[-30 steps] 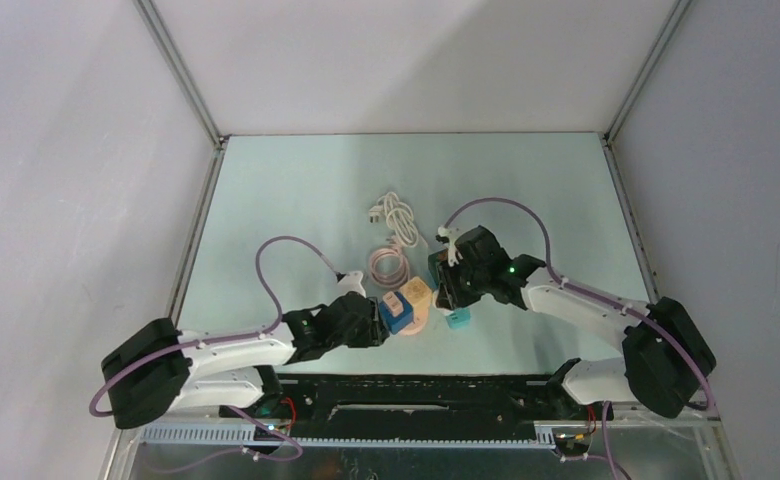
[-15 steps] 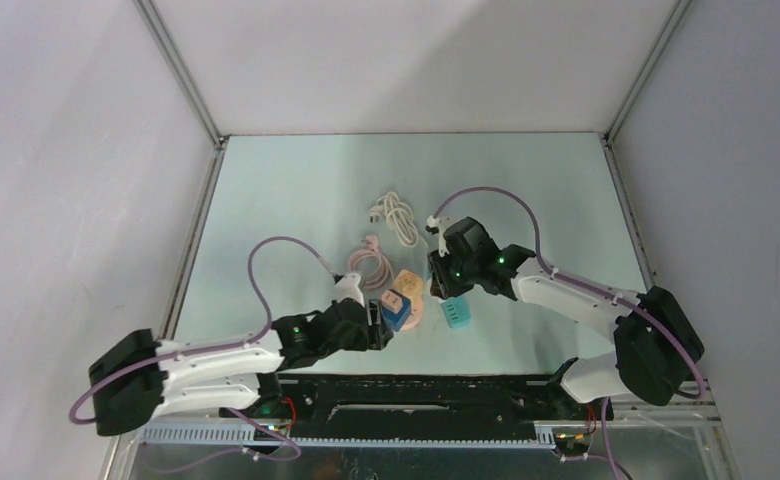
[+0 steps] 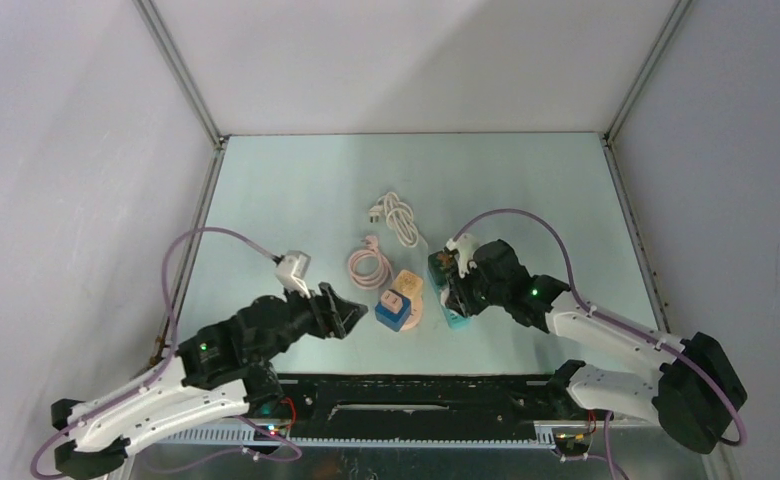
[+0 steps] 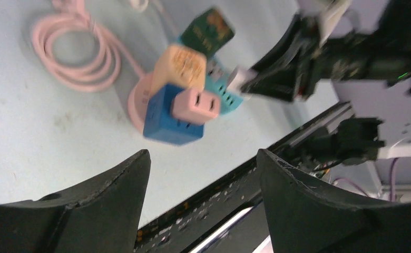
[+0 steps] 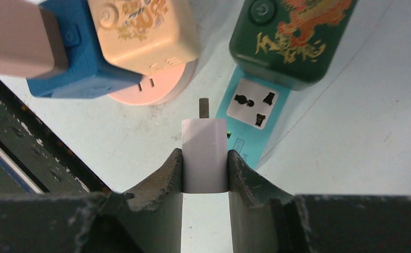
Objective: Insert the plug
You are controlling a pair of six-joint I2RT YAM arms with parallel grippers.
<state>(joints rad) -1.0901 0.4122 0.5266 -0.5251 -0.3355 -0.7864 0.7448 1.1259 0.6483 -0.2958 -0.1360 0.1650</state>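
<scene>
left jaws have drawn back from the glossy blue cube and gape wide, holding nothing. right jaws have risen slightly, clamped on the smooth white plug. its flat metal prong hangs just beside the teal strip, near the white socket face but not in it. behind, on the strip's far end, stands a dark green block with an orange dragon and gold lettering too stylised to read.

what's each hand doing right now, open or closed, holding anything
left hand: open, nothing between its fingers.
right hand: closed on the white plug.
</scene>
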